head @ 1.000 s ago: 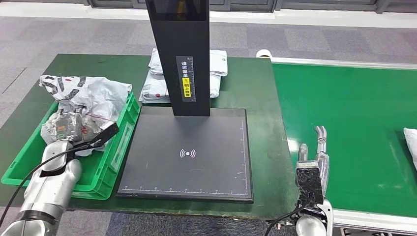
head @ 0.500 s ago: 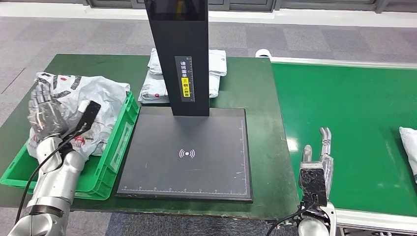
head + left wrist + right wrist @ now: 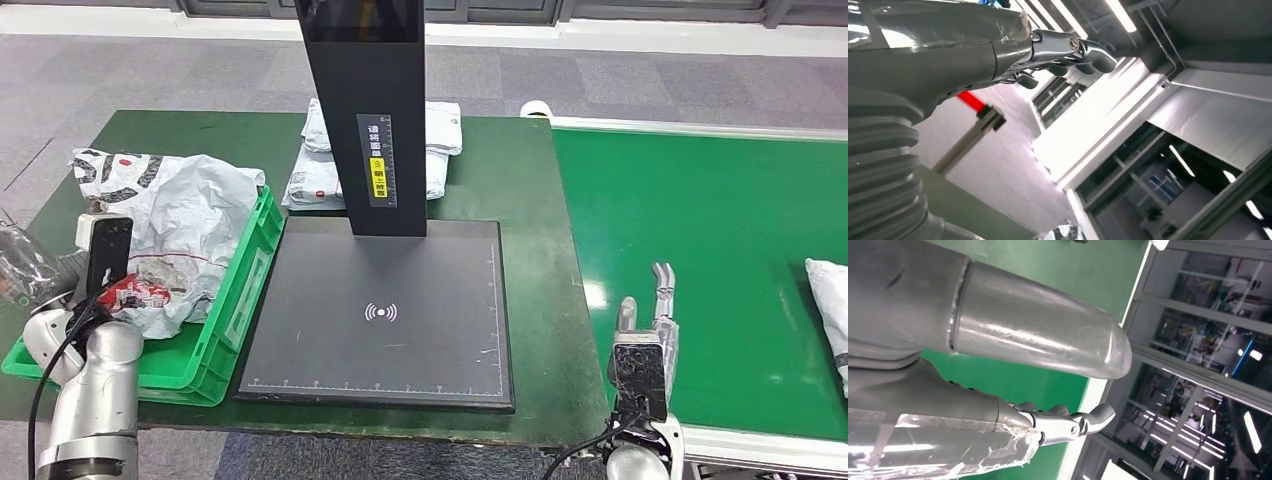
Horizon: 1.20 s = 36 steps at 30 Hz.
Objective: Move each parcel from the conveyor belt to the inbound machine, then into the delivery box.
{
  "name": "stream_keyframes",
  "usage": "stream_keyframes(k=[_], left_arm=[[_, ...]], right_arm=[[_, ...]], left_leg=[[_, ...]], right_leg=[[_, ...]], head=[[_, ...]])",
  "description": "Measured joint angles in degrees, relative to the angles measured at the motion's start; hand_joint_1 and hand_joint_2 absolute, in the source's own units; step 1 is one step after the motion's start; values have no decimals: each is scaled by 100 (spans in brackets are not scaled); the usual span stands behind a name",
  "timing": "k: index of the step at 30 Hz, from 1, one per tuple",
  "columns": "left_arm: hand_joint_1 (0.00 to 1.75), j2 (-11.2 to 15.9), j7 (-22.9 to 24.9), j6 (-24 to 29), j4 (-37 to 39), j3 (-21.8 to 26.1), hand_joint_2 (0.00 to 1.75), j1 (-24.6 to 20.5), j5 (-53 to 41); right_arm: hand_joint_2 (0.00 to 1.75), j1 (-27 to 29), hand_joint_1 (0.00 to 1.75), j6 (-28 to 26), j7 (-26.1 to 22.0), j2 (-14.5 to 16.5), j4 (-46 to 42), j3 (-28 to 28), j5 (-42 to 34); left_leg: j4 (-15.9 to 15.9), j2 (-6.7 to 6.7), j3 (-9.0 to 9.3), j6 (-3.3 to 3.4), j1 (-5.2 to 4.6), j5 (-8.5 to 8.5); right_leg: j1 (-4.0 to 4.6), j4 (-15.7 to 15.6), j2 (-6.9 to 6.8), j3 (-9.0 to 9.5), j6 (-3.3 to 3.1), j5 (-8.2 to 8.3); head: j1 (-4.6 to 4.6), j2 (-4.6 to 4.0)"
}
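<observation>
The next parcel (image 3: 830,318) lies at the far right edge of the conveyor belt (image 3: 720,230), partly cut off by the frame and well apart from both hands. Several crumpled parcels (image 3: 170,215) are already piled in the green delivery box (image 3: 235,300) at the left. The inbound machine's scan pad (image 3: 385,310) carries nothing.

The right robot hand (image 3: 648,325) is held over the near left part of the belt with its fingers extended and apart, holding nothing. The left robot hand (image 3: 25,265) is at the left edge beside the box; in the left wrist view its fingers are extended and nothing is held.

In judgement, the step in hand is retrieval. The right robot hand should be carried rightward over the belt, lowered flat onto the soft bag, and closed across its middle so that the bag does not fold.

A yellow and white label (image 3: 379,160) with small characters is fixed to the black column (image 3: 365,60); it cannot be read. A wireless symbol (image 3: 381,312) is printed on the pad.
</observation>
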Motion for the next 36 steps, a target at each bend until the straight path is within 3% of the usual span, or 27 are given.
stream_keyframes(k=[2,6,10,17,26,31,36], left_arm=[[0,-109,-216,-335,-204,-41,175,148,596],[0,-327,-831,-2077,-515,-536,175,387,2219],[0,-619,-1330,-3155,-466,-1241,175,392,3375],[0,-1125,-1692,-3458,237,-2208,175,4,4216],[0,-1435,-1744,-3787,914,-2684,175,-327,4621],[0,-1660,-1683,-3740,1592,-2946,175,-645,4782],[0,-1839,-1698,-3377,2406,-3198,175,-919,4787]], right_arm=[[0,-32,0,-35,-4,-1,34,0,-34],[0,-212,0,2,-12,-16,170,0,-61],[175,-568,0,229,-14,-69,532,0,-184],[175,-1193,0,461,-116,-165,1420,60,-501],[175,-1596,0,432,-140,-238,2125,199,-631],[175,-1949,0,-371,159,-348,2725,337,-81],[175,-2241,0,-1410,634,-727,3571,339,724]], left_leg=[[0,0,1,0,-1,0],[1,-12,0,2,-3,1],[4,0,0,4,-6,3],[6,-5,-1,11,-8,8],[5,-5,-6,11,-7,8],[9,-7,-6,14,-10,10],[14,-9,-7,15,-14,11]], right_leg=[[-1,-1,0,-2,0,0],[-3,-3,-12,2,2,0],[-8,-3,-4,-1,8,12],[-9,-3,-9,1,13,19],[-8,-3,-8,-3,12,17],[-11,-3,-10,-1,15,20],[-14,-3,-11,0,15,20]], head=[[-1,0],[1,0],[0,0],[-1,0],[0,0],[0,0],[-1,0]])
